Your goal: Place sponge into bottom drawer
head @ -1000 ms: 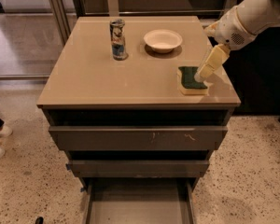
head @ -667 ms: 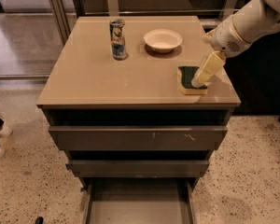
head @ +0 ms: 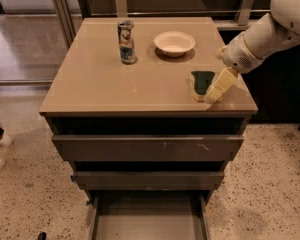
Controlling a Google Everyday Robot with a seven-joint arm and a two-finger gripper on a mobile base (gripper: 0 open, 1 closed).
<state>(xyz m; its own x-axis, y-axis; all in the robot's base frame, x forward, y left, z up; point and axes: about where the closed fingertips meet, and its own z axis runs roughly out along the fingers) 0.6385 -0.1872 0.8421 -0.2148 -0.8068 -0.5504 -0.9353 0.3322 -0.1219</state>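
Camera view, the only one.

- Your gripper (head: pixel 216 93) hung over the front right corner of the cabinet top (head: pixel 115 86), its arm reaching in from the right and slanting down and to the left.
- The sponge (head: pixel 202 81) lay flat on that same corner, green side up and close to the front edge. It was immediately left of the gripper, and the two looked to be touching or very nearly so.
- The sponge's long axis appeared to run front to back along the top, so the gripper met it along its long right side.
- The gripper was released, wide open. Nothing showed the sponge lifted, so judge it not yet grasped.
- The bottom drawer (head: pixel 150 223) stood pulled out at floor level, tray bare. It sat below and to the left of the sponge, beneath the middle drawer front (head: pixel 147 180).
- A can (head: pixel 126 41) and a white bowl (head: pixel 174 42) stood further back, well apart from the sponge.
- Judgement: you needed a small shift left to straddle the sponge before any carry down to the drawer.
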